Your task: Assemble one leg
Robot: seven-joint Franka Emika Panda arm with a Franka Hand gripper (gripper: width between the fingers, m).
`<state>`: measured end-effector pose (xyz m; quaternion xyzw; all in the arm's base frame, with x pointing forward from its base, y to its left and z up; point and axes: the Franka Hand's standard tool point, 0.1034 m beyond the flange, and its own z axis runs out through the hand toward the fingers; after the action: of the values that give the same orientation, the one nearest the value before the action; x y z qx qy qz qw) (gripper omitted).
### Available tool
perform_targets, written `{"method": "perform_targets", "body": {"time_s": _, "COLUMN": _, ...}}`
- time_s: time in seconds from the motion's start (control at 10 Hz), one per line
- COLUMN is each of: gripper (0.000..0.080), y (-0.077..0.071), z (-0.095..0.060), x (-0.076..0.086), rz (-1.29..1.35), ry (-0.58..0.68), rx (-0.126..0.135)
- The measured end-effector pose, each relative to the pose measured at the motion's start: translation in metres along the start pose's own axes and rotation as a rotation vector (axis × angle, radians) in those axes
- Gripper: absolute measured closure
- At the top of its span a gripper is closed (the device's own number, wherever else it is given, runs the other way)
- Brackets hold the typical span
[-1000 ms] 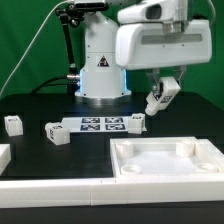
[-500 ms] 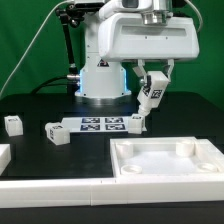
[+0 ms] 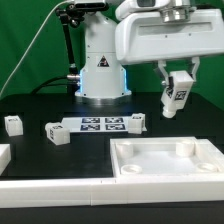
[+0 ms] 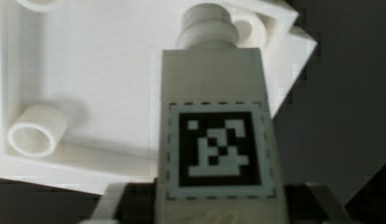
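My gripper is shut on a white leg with a black-and-white tag, held in the air above the table at the exterior view's right. In the wrist view the leg runs out from between my fingers, its tag facing the camera and its round peg end over the white tabletop piece. That tabletop, a large flat white square with raised rim and corner sockets, lies at the front right, below and in front of the held leg. A corner socket shows beside the leg.
The marker board lies on the black table in front of the robot base. Three loose white legs lie on the table: one at far left, one left of the board, one at its right end. A white part sits at the left edge.
My gripper has swung with the leg: from the right it moved left toward the base, then back right, and the leg now hangs more upright.
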<state>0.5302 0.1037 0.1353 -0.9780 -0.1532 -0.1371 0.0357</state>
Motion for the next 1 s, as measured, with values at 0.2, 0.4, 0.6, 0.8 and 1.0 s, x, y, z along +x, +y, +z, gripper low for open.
{"method": "perform_targets", "body": {"time_s": 0.2, "gripper": 0.0507, "y": 0.0, "z": 0.001, "x": -0.001, "rz": 0.0, "ry": -0.003, "rx": 0.0}}
{"method": "perform_targets", "body": {"time_s": 0.4, "gripper": 0.0507, "y": -0.001, "z": 0.001, "x": -0.001, "rz": 0.013, "ry": 0.006, "rx": -0.002}}
{"method": "perform_targets", "body": {"time_s": 0.6, "gripper": 0.0507, "y": -0.009, "z": 0.004, "x": 0.005, "rz": 0.047, "ry": 0.022, "rx": 0.005}}
{"method": "perform_targets", "body": {"time_s": 0.8, "gripper": 0.0507, "y": -0.004, "z": 0.013, "x": 0.027, "rz": 0.053, "ry": 0.041, "rx": 0.01}}
{"method": "perform_targets", "body": {"time_s": 1.0, "gripper": 0.0507, "y": 0.001, "z": 0.02, "x": 0.036, "rz": 0.038, "ry": 0.082, "rx": 0.001}}
